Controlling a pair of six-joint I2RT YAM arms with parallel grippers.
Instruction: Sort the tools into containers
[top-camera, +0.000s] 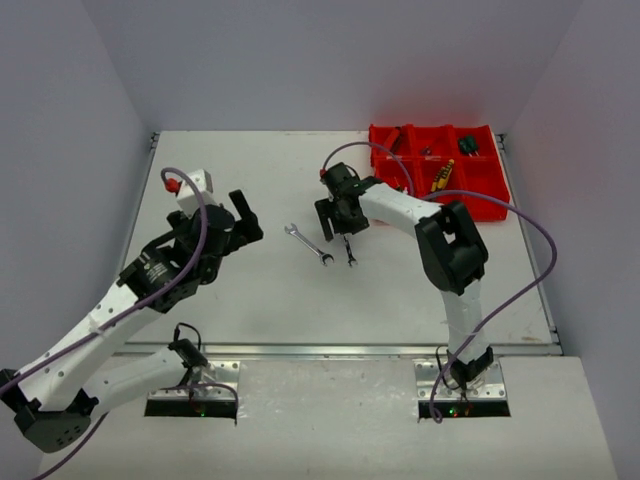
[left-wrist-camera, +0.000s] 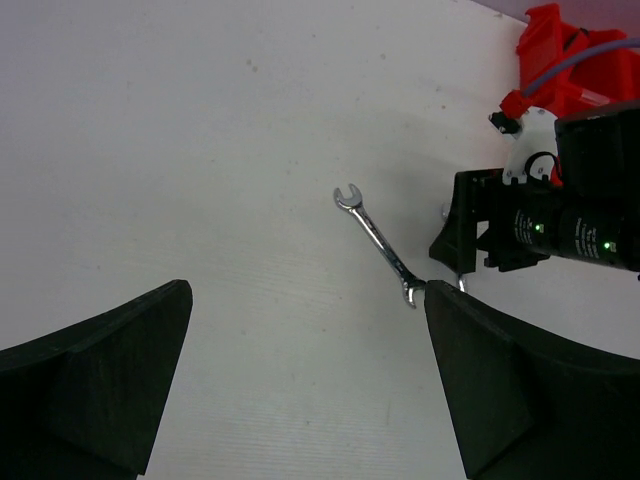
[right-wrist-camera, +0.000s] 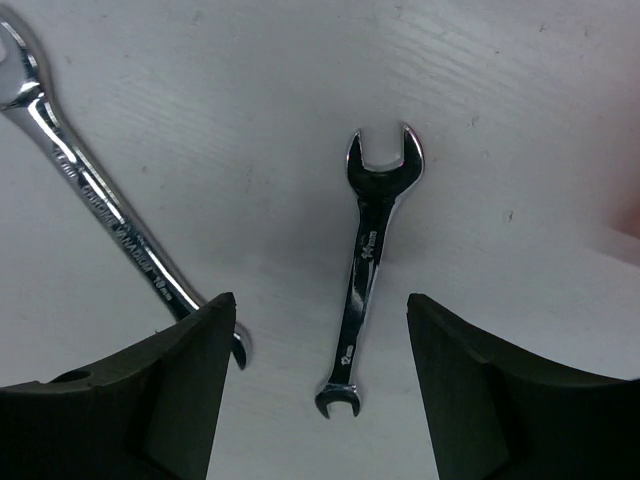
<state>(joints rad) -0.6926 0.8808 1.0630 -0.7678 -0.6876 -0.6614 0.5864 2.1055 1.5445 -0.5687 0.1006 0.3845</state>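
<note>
Two silver wrenches lie on the white table. The longer wrench (top-camera: 308, 244) lies diagonally; it also shows in the left wrist view (left-wrist-camera: 378, 244) and the right wrist view (right-wrist-camera: 100, 210). The shorter wrench (top-camera: 349, 250) lies just right of it, and in the right wrist view (right-wrist-camera: 367, 265) its near end sits between my open fingers. My right gripper (top-camera: 336, 222) (right-wrist-camera: 320, 330) is open, hovering over the short wrench's far end. My left gripper (top-camera: 243, 215) (left-wrist-camera: 305, 330) is open and empty, left of the long wrench. The red bins (top-camera: 483, 195) at the far right hold several tools.
A yellow-handled tool (top-camera: 441, 177) and a dark green-handled tool (top-camera: 467, 146) lie in the bin compartments. The right arm's purple cable (top-camera: 530, 225) loops over the bins. Side walls close in the table left and right.
</note>
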